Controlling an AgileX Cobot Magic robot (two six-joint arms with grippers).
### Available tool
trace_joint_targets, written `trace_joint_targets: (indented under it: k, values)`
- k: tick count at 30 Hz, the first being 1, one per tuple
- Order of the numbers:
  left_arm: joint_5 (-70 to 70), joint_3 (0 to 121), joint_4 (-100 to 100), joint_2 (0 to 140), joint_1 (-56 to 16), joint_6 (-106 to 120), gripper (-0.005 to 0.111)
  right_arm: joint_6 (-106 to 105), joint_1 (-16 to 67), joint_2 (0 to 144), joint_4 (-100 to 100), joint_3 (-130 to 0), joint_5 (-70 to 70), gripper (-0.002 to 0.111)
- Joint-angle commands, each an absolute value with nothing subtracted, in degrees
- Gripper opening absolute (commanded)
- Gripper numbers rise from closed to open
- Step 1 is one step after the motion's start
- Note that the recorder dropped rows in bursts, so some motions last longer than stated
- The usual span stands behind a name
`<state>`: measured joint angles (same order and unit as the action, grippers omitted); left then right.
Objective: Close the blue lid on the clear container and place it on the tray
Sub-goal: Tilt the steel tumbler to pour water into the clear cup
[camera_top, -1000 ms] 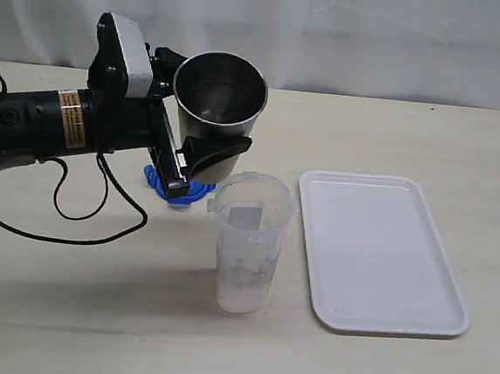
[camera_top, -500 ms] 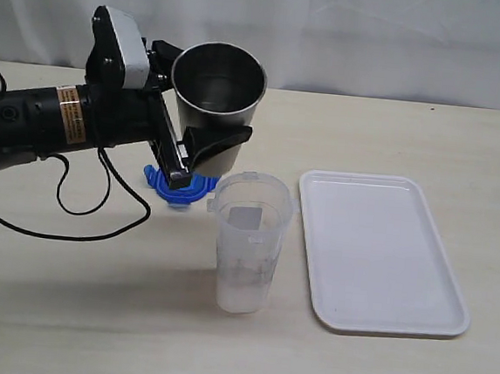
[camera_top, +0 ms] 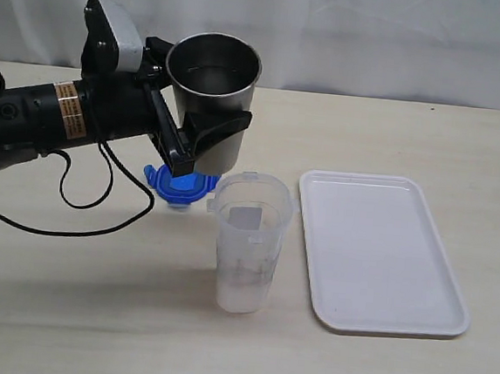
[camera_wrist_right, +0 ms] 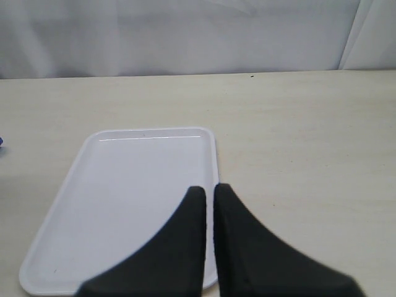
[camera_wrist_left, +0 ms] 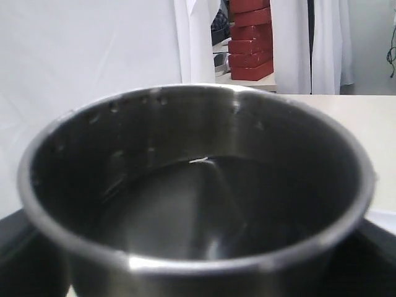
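Note:
The clear container [camera_top: 247,248] stands upright and open-topped near the middle of the table. Behind it and to its left, the blue lid [camera_top: 180,187] lies flat on the table, partly hidden by my left gripper [camera_top: 201,91]. That gripper is shut on a grey steel tumbler [camera_top: 212,105], held in the air above the lid and tilted slightly. The tumbler's rim and dark inside [camera_wrist_left: 198,204] fill the left wrist view. The white tray [camera_top: 376,250] lies empty to the right of the container. My right gripper [camera_wrist_right: 209,190] is shut and empty away from the tray.
A black cable [camera_top: 100,200] loops on the table under the left arm. White curtains hang behind the table. Red boxes [camera_wrist_left: 250,37] are stacked beyond a gap in the curtain.
The left arm has lifted the steel tumbler a little up and to the left, away from the clear container. The container, lid and tray have not moved.

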<state>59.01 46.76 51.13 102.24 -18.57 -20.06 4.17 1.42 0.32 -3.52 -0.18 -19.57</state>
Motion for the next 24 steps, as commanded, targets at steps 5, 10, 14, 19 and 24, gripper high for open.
trace_joint_targets:
  k: [5, 10, 14, 19, 24]
  values:
    - [60.54, 50.05, 47.32, 102.46, -20.12, -22.62, 0.000, 4.33, 1.49, 0.00, -3.44, 0.00, -19.65, 0.005]
    - [58.95, 51.50, 47.45, 103.76, -22.04, -21.95, 0.000, 4.33, 1.49, 0.00, -3.44, 0.00, -19.65, 0.005]
    - [58.93, 51.55, 49.01, 104.51, -22.66, -20.45, 0.000, 4.33, 1.49, 0.00, -3.44, 0.00, -19.65, 0.005]
    - [58.96, 51.55, 49.44, 104.51, -22.66, -17.07, 0.000, 4.33, 1.49, 0.00, -3.44, 0.00, -19.65, 0.005]
    - [61.05, 51.55, 54.06, 104.51, -22.66, -13.07, 0.000, 4.33, 1.49, 0.00, -3.44, 0.00, -19.65, 0.005]
